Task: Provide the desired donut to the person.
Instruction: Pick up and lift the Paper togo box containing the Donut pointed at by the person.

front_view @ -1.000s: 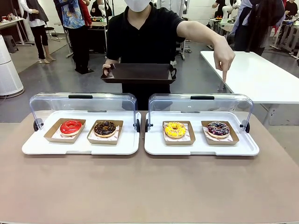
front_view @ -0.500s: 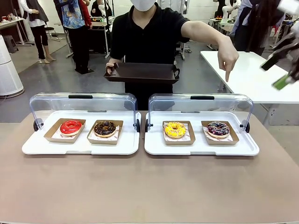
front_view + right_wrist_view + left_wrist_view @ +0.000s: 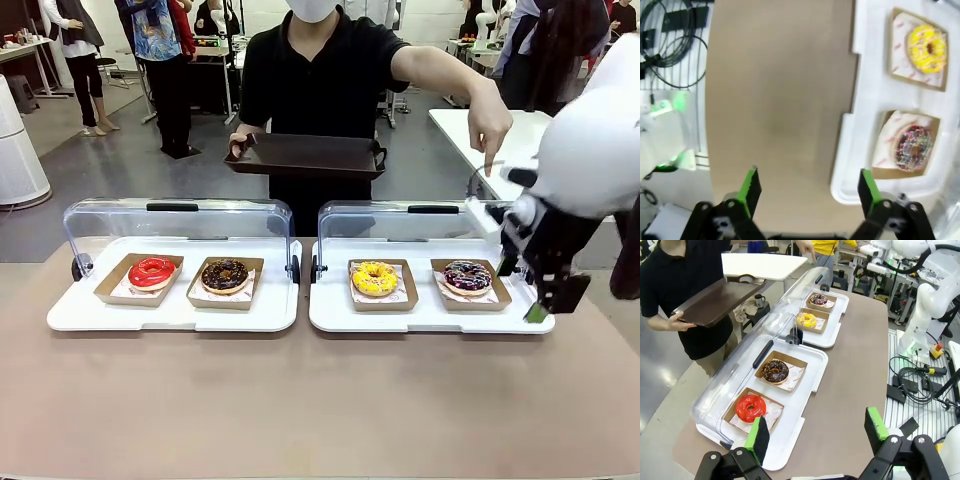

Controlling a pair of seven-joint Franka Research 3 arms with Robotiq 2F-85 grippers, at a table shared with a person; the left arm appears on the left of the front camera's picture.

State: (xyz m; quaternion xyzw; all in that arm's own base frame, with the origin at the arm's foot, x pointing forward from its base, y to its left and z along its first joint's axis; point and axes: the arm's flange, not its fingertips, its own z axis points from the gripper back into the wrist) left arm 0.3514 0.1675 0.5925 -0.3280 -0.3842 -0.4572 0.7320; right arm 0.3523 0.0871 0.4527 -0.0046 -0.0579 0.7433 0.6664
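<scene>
Pointing down, person's hand (image 3: 490,125) hangs over sprinkled donut (image 3: 467,275), far right in white tray (image 3: 430,318); brown tray (image 3: 305,155) held ready. Since half second ago right arm (image 3: 590,160) has swung down beside that donut: choice read, pick starting.

Left wrist view: left gripper (image 3: 816,432) wide open, empty, above table (image 3: 850,365) near red donut (image 3: 751,407).

Right wrist view: right gripper (image 3: 808,189) wide open, empty, over bare table just beside white tray; needs shift toward sprinkled donut.

Dark sprinkled donut (image 3: 467,276), pointed out
It is laid flat in the rightmost cardboard tray (image 3: 497,298), pointed at by the person (image 3: 318,70).
</scene>
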